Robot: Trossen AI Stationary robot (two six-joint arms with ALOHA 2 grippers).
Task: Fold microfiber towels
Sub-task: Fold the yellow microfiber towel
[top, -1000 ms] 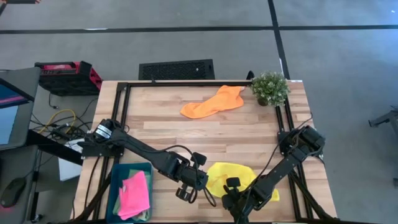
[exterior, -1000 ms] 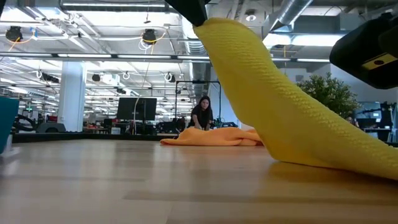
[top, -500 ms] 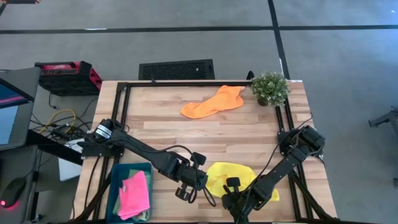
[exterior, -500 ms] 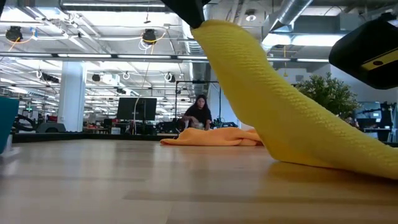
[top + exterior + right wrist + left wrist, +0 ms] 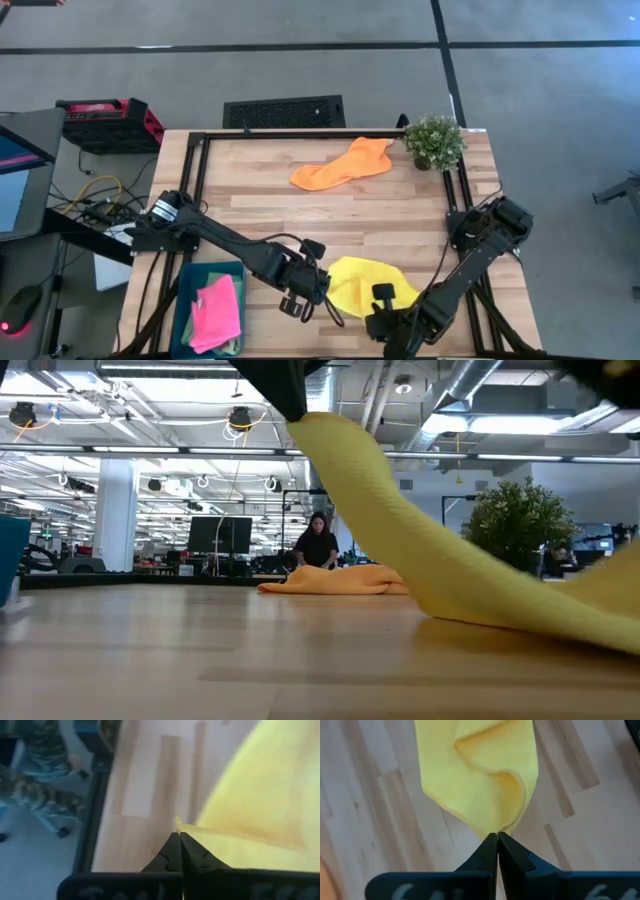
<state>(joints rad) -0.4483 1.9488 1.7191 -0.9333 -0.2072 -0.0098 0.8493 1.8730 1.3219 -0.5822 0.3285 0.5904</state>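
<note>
Near the front edge of the pale wooden plank table [image 5: 260, 190], right of its middle, lies the soft yellow microfiber towel [image 5: 362, 280], partly lifted off the wood: in the low view it rises in a steep band [image 5: 400, 530] from the tabletop up to a dark claw at the top of the picture, while its lower part trails flat across the boards. The left claw [image 5: 312, 283] is clamped tight on one edge of this yellow towel; its wrist view shows the two dark fingers [image 5: 490, 851] pressed fully together with a folded corner of the cloth [image 5: 480, 775] pinched at their tips. The right claw [image 5: 383, 318], at the towel's front side close to the table's near edge, is likewise closed all the way, its fingers [image 5: 175, 852] meeting on a thin yellow corner of the same towel [image 5: 260, 805]. Farther back, near the far edge of the table, a crumpled orange microfiber towel [image 5: 343, 164] lies well apart from both arms, and just beside it at the far right corner stands a small green potted plant [image 5: 434, 141]. At the front left corner, a teal rectangular plastic bin [image 5: 184, 300] holds a hot pink microfiber towel [image 5: 217, 312]. In the low view, a person in dark clothing [image 5: 317, 546] shows in the room beyond the table.
</note>
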